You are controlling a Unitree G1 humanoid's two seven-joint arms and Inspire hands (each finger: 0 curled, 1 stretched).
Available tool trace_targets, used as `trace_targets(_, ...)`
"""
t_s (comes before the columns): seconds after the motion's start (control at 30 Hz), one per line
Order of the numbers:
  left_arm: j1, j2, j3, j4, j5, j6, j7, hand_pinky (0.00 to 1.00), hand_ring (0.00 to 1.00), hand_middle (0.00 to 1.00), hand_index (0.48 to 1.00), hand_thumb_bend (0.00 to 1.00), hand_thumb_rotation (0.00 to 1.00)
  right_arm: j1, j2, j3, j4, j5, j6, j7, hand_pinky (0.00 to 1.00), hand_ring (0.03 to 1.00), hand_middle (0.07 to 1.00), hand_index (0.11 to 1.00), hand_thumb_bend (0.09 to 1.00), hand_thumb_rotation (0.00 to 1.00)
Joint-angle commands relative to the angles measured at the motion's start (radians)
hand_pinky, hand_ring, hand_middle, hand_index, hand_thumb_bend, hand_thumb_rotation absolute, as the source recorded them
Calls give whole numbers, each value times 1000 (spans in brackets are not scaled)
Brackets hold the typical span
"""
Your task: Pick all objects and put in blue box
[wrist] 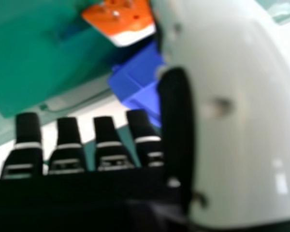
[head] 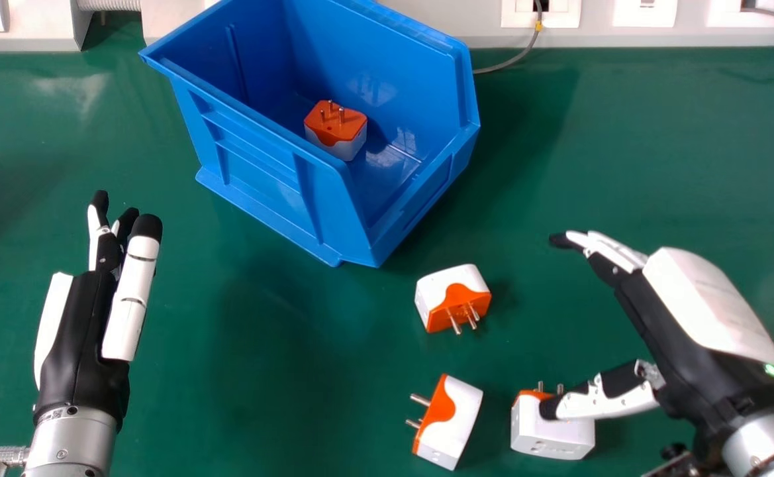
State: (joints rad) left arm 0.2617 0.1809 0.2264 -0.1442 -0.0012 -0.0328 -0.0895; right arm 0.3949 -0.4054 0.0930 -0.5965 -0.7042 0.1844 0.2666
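At near right, the right hand (head: 661, 331) has fingers (head: 615, 252) outstretched, holding nothing, its thumb (head: 608, 401) over the near adapter (head: 549, 437). Light, stiff, slightly slick, presumably: pinch its casing, avoiding the pins (head: 540, 385)! Second adapter (head: 453, 421) just left, third adapter (head: 449, 298) beyond, fourth adapter (head: 337, 129) inside the far blue box (head: 261, 159). Print? Unreadable.

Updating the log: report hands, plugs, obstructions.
Left hand, right hand open, empty. One plug in blue box; three plugs on table. Box opening unobstructed.

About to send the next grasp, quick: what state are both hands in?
Left hand: open, holding nothing.
Right hand: open, holding nothing.
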Motion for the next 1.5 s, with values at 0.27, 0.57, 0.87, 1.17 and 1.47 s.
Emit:
trace_targets(0.27, 21, 14, 17, -48, -16, -19, -15, 914, 964, 987, 999, 516, 1000, 73, -16, -7, -41, -10, -23, 35, 880, 925, 937, 894, 827, 202)
trace_targets(0.57, 27, 16, 28, -56, -26, -14, -29, 915, 964, 988, 1000, 519, 1000, 41, -7, 44, 76, -92, -18, -7, 890, 927, 939, 903, 823, 214)
trace_targets(0.87, 22, 17, 30, -57, -27, -11, -29, 920, 965, 990, 1000, 520, 1000, -20, 2, 121, 230, -246, 4, -94, 871, 908, 916, 883, 767, 140)
trace_targets(1.17, 9, 11, 30, -48, -35, -11, -28, 924, 969, 992, 1000, 527, 1000, -57, -13, 150, 305, -314, 26, -92, 859, 900, 899, 859, 706, 84)
trace_targets(1.47, -3, 13, 26, -45, -33, -8, -24, 924, 970, 991, 1000, 525, 1000, -87, -8, 165, 356, -313, 39, -106, 859, 891, 887, 847, 646, 60)
